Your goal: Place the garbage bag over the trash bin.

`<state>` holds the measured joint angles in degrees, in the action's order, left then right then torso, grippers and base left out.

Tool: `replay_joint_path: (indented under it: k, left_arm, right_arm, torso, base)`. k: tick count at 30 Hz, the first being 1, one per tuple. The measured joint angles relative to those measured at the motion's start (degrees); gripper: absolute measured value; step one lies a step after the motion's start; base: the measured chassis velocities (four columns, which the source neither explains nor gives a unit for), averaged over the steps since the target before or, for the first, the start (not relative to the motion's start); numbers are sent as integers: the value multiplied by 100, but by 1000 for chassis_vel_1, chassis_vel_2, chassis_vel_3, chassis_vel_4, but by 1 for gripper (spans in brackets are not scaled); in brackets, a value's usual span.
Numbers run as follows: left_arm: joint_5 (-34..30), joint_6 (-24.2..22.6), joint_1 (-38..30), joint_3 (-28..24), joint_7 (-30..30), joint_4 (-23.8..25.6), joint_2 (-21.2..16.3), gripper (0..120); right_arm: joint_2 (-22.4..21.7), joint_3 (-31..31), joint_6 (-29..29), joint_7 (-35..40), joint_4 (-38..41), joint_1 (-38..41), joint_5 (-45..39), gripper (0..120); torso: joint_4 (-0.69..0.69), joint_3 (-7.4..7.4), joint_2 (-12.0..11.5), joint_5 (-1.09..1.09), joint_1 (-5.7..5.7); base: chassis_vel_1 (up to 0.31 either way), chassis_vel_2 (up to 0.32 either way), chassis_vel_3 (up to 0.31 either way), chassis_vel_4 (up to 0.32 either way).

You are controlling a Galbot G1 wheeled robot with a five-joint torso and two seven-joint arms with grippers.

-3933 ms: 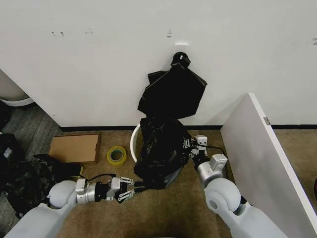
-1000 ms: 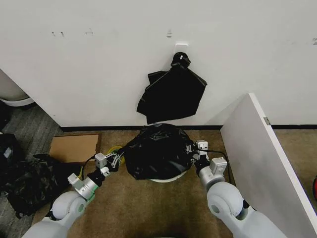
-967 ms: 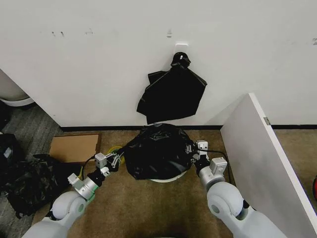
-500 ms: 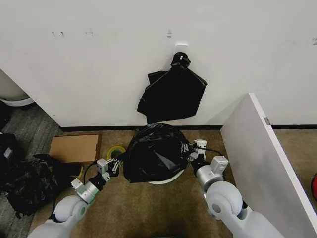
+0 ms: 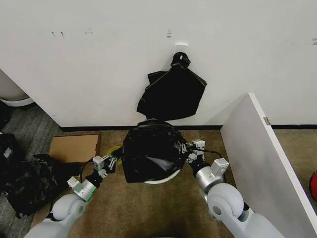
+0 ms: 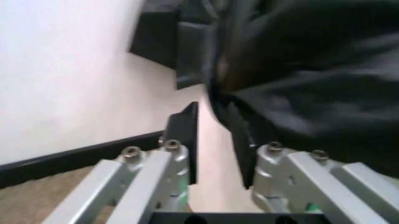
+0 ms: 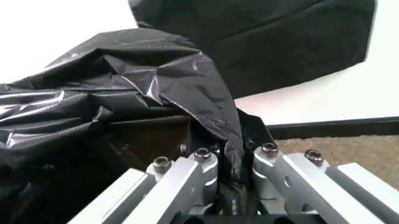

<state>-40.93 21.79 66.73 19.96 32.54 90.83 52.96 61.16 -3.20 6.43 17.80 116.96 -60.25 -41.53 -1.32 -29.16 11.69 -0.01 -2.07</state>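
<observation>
Garbage bag (image 5: 151, 151) is seen at frame centre in the head view, draped over the trash bin (image 5: 157, 180) (only a white sliver shows). Left gripper (image 5: 110, 161) sits at lower left, spread beside the bag in its wrist view. Right gripper (image 7: 229, 161) is pinched on bag film.
</observation>
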Motion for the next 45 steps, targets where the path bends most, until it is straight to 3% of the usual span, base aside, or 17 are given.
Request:
replay_joint_path:
  k: [3,5,8,10,15,16,21,25,32,38,42,45]
  left_arm:
    - [90,-48,30,190,421,-7,1,30]
    - [129,-119,62,453,937,-3,16,41]
    - [-119,-318,161,896,2056,334,17,54]
    - [-255,-371,203,911,2273,593,-18,62]
    - [-359,-447,119,587,2196,1079,-112,74]
    - [-306,-495,42,516,2101,1113,-126,84]
    - [232,-672,-221,336,1751,1013,-141,98]
    - [507,-685,-292,296,1694,831,-141,96]
    - [558,-777,-319,298,2319,832,-168,85]
    - [728,-818,-434,242,2223,867,-172,82]
    - [866,-816,-508,212,2121,821,-151,71]
    - [953,-813,-542,145,2080,813,-125,56]
  right_arm:
    - [26,-7,-79,64,-109,30,94,2]
    - [44,-21,-127,126,-219,52,194,2]
    - [50,-23,-205,174,-367,34,532,2]
    - [55,13,-265,154,-432,30,776,2]
    - [131,144,-397,24,-562,94,1341,2]
    - [144,178,-439,-16,-584,106,1510,2]
    - [167,301,-628,-180,-641,140,2199,2]
    - [154,334,-686,-261,-622,138,2483,2]
    - [79,289,-701,-259,-585,104,2599,2]
    - [118,349,-682,-225,-592,122,2689,2]
    - [128,383,-666,-225,-592,143,2734,2]
    - [131,399,-648,-227,-577,161,2740,2]
  torso:
    - [0,0,0,0,0]
    - [0,-1,0,1,0]
    - [2,0,0,3,0]
    - [0,-1,0,0,0]
    - [0,-1,0,0,0]
    - [1,0,0,0,0]
    - [-3,-1,0,0,0]
    - [1,-1,0,0,0]
    - [0,-1,0,1,0]
    - [0,0,0,1,0]
    - [0,0,0,1,0]
    - [0,0,0,1,0]
  base:
    - [0,0,0,0]
    - [0,0,0,0]
    - [0,0,0,0]
    - [0,0,0,0]
    - [0,0,0,0]
    - [0,0,0,0]
    - [0,0,0,0]
    - [0,0,0,0]
    - [0,0,0,0]
    - [0,0,0,0]
    - [0,0,0,0]
    - [0,0,0,0]
